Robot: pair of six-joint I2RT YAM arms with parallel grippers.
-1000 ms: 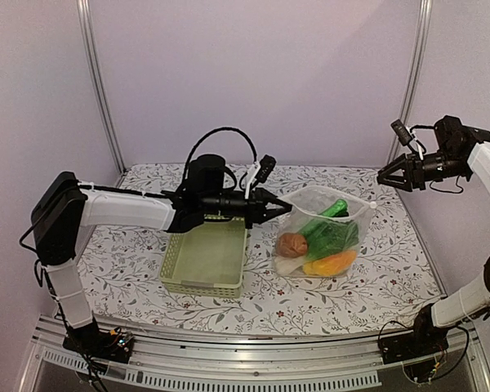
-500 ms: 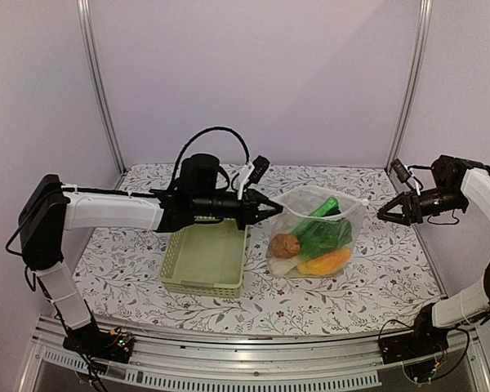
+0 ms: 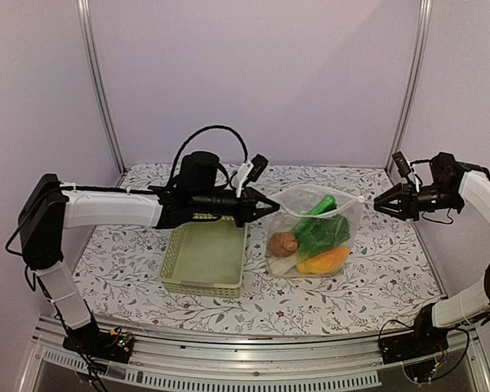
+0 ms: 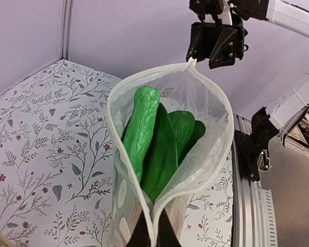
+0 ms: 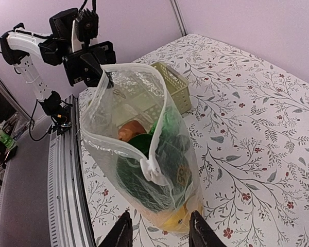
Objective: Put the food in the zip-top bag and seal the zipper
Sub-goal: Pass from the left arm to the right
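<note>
A clear gap lies between the right gripper (image 5: 159,232) and the clear dotted plastic bag (image 5: 121,110) straight ahead; its whitish zipper tab (image 5: 152,172) juts nearest. Beyond, the left gripper (image 5: 104,76) pinches the far rim.

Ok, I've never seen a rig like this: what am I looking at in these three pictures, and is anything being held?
These are two white robot arms bolted to the near edge of a table, each ending in a two-finger gripper. The wide picture comes from a fixed camera above and behind them; the other two come from a camera on each wrist. On the flower-patterned table are a pale green lattice plastic basket and a clear dotted zip-top plastic bag, mouth open, with green, orange and brown toy food inside. The left gripper is shut on one corner of the bag's rim. The right gripper is open, holding nothing, close to the opposite corner.
</note>
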